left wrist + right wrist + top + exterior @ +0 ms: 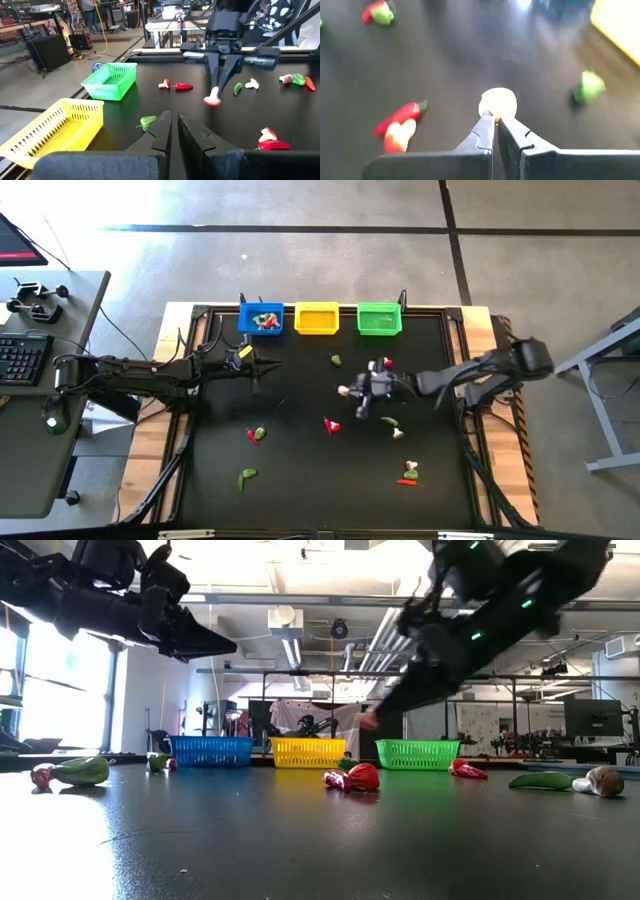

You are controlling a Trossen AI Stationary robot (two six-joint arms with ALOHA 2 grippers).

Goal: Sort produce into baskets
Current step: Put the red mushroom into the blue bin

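So the black table (pixel 300 480) filled the middle of the high view, with the blue basket (pixel 260 319), yellow basket (pixel 317 319) and green basket (pixel 379 319) lined up along its top edge, probably to leave the middle free for picking. The left gripper (pixel 272 366) hung below the blue one, clenched on nothing. The right gripper (pixel 494 120), center-right, pinched a whitish mushroom (pixel 497 103) by its tips, lifted off the table. Some of the rest of the produce was in the blue basket, the other pieces scattered over the table.

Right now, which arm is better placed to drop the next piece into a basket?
Right, most likely. The right gripper is already shut on a whitish piece, lifted off the table mid-field, a short way from the green basket. The left gripper is shut and empty, waiting below the blue basket.
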